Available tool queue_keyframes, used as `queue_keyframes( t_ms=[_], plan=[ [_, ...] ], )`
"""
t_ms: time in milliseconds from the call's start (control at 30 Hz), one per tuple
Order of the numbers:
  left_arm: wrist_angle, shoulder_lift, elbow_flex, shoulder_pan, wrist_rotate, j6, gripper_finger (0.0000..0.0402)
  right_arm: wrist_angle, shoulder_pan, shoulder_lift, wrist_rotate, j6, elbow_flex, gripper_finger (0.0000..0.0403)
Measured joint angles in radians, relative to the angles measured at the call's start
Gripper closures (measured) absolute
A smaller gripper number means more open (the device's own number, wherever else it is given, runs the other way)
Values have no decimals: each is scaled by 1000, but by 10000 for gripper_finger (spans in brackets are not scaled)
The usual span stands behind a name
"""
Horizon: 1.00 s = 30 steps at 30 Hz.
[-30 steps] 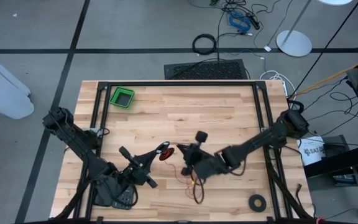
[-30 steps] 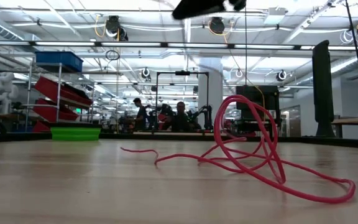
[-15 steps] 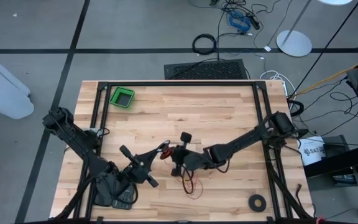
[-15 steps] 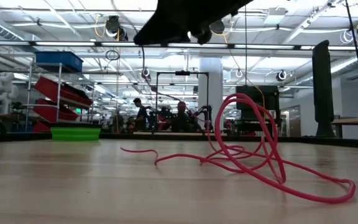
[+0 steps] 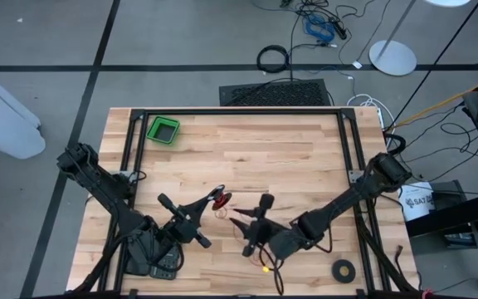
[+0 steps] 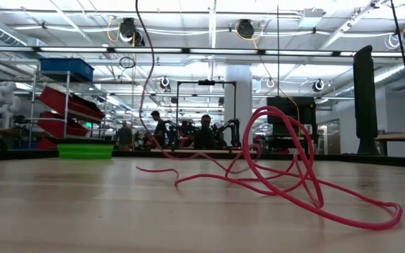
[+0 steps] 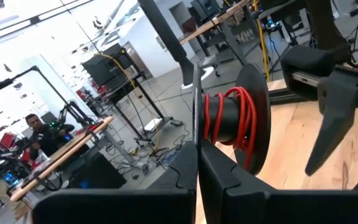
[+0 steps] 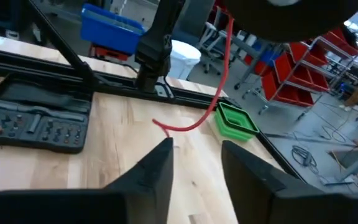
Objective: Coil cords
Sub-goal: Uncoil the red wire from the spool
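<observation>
Left wrist view shows the left claw [image 7: 197,163] clenched on a black round spool [image 7: 229,118], lifted so the thin red cord [image 6: 287,176] can wind on it; the rest lies loose on the wooden surface [image 5: 305,158]. The right claw [image 8: 194,162] stands released nearby.

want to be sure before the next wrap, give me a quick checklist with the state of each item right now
1. Left gripper shut on the spool: ok, fingers closed on its rim.
2. Red cord started on the spool: ok, several turns show in the left wrist view.
3. Right gripper holding the cord: not ok, fingers apart with nothing between them.
4. Loose cord free of knots: cannot tell, it lies in overlapping loops on the table.
5. Cord runs up from the table toward the spool: ok, one strand rises out of the low view.
6. Green bin away from the work: ok, at the far left corner.
</observation>
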State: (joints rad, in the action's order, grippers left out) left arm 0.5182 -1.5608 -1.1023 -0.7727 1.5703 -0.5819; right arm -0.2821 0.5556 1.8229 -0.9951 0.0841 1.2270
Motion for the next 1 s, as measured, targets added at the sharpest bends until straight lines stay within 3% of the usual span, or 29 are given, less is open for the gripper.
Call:
queue_keyframes(
  t_ms=[200,300,567,767,1000],
  plan=[
    [0,0,0,0,0,1,398,-54,-45,10,11,-21,0,241],
    [0,0,0,0,2,1,398,-89,-68,11,75,-36,0,230],
    [0,0,0,2,1,3,398,-146,-100,11,162,-54,0,228],
    [-2,0,0,8,-27,25,398,-162,-105,11,165,-49,0,254],
    [-3,0,0,13,-30,25,398,-163,-117,11,192,-53,0,328]
  ],
)
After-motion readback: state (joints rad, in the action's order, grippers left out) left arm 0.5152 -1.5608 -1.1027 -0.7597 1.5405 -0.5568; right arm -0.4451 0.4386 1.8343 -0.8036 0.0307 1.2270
